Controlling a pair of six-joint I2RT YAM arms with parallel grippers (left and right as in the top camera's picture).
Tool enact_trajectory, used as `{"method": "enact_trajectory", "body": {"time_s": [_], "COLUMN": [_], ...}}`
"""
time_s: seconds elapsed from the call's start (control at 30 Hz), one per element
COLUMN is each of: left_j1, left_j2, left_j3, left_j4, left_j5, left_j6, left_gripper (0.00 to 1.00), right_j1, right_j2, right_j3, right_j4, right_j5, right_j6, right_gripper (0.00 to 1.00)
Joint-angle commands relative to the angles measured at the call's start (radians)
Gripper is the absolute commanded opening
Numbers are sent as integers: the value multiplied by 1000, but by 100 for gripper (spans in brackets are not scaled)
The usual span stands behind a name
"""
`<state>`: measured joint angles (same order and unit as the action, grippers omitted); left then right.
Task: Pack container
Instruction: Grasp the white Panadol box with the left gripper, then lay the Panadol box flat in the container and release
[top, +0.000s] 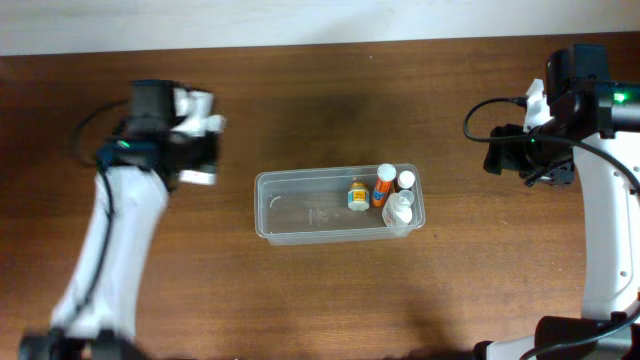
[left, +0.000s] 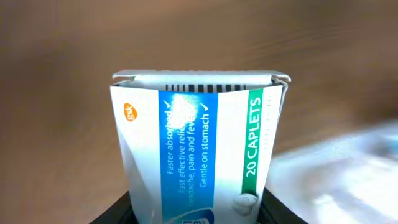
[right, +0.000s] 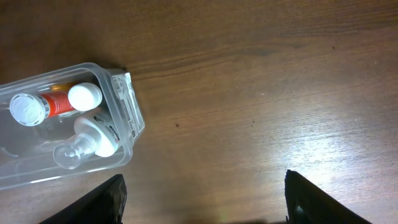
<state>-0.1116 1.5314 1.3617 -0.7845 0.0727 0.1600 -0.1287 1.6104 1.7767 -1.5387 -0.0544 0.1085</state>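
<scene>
The clear plastic container (top: 300, 210) lies mid-table. Its right end holds several small bottles (top: 388, 190), among them an orange-labelled one (right: 57, 104) and a white one with a clear cap (right: 93, 138). Its corner shows in the right wrist view (right: 127, 106). My left gripper (top: 195, 150) is left of the container, shut on a white, blue and green caplet box (left: 199, 155) held above the table. The box also shows in the overhead view (top: 200, 178). My right gripper (right: 202, 199) is open and empty, off to the right of the container.
The brown wooden table (top: 330, 90) runs to a pale far edge (top: 300, 20). Black cables (top: 490, 120) hang by the right arm.
</scene>
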Motion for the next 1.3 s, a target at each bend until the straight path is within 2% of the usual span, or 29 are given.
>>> {"method": "enact_trajectory", "body": {"time_s": [0.0,0.1,0.23,0.53,0.67,0.7,0.73,0.77,0.8,1.03,1.13,1.27], "left_j1": [-162,-304,-413,-460,-460,-460,-460,-460,-459,-372,-255,-80], "left_j2": [-64,-53,11,226,247,243,235,224,206,8,-72,-105], "left_j3": [2,-8,-43,-52,-52,-50,-46,-42,-37,-20,-20,-20], "left_j4": [-10,-20,-16,17,13,11,5,-3,-12,4,35,59], "left_j5": [16,-9,-10,-35,-35,-37,-41,-45,-58,-183,-186,-183], "left_j6": [114,165,202,235,235,235,235,234,225,75,4,-124], "left_gripper": [43,43,44,45,59,73,95,99,99,99,99,99], "right_j1": [-3,-3,-3,-3,-3,-3,-3,-3,-3,16,57,121], "right_j2": [1,1,1,1,1,1,1,1,1,1,1,3], "right_j3": [-5,-5,-5,-5,-5,-5,-5,-5,-5,-5,-5,-5], "right_j4": [7,8,8,8,8,8,8,8,8,54,144,282], "right_j5": [-13,-14,-14,-14,-14,-14,-14,-14,-14,-21,-21,-20], "right_j6": [0,0,0,0,0,-1,-1,-1,-1,-27,-49,-79], "right_gripper": [73,73,73,73,73,73,73,73,73,73,74,84]}}
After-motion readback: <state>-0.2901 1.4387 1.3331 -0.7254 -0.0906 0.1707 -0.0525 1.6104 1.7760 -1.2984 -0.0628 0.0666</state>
